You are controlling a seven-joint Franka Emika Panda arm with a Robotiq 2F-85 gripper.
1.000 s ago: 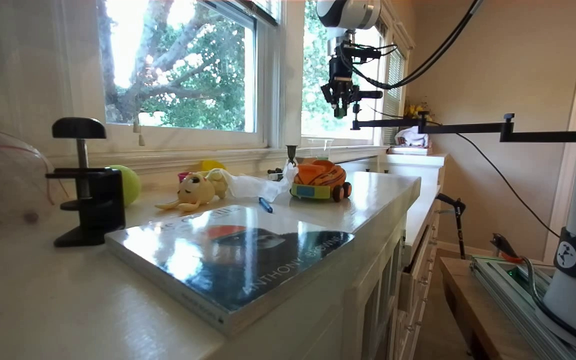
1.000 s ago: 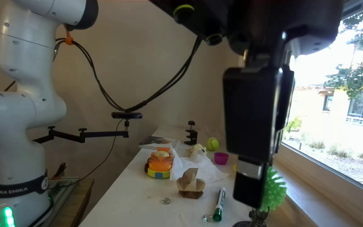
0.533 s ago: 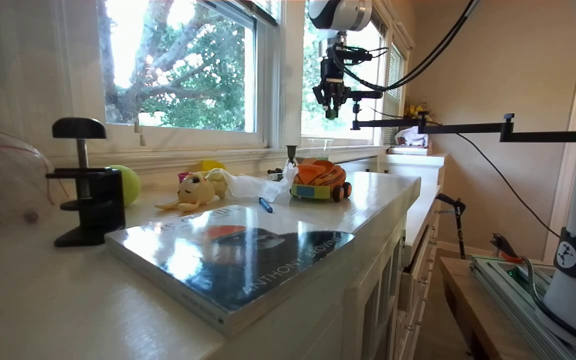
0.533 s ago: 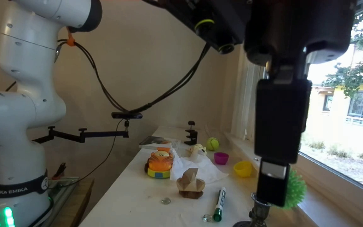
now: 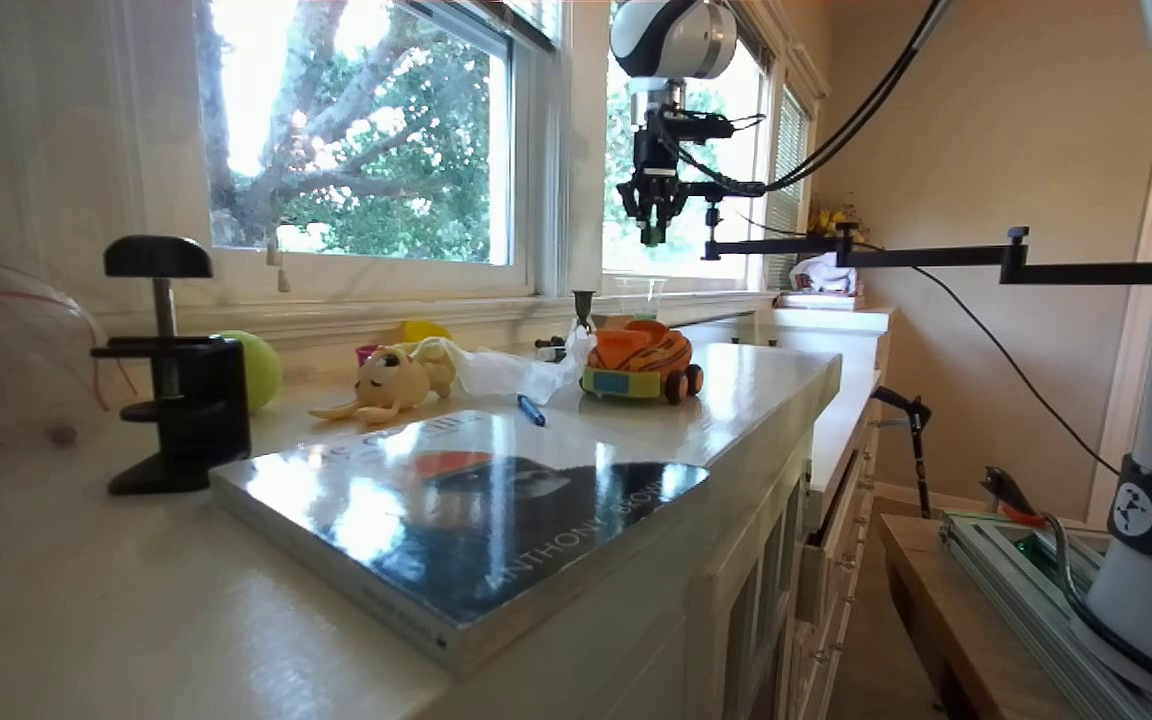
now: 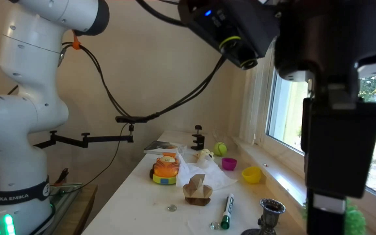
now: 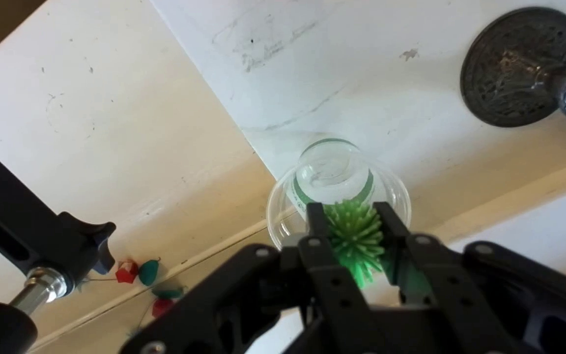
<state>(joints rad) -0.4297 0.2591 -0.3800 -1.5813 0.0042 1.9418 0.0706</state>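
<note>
My pincer [image 7: 352,216] is clamping 1 green spiky ball [image 7: 354,238] between its 2 fingers [image 7: 316,219], and I'm holding it above the bench [image 7: 386,44], overlapping 1 clear cup [image 7: 334,179] in the wrist view. 1 candlestick [image 7: 533,73] is standing near that cup; in an exterior view, 1 yellow bowl [image 6: 251,175] is sitting near 1 purple bowl [image 6: 229,164].

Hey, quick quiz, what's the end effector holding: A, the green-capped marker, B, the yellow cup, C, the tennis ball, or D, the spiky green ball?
D, because in the wrist view the end effector is clamped on the spiky green ball from both sides.
</note>
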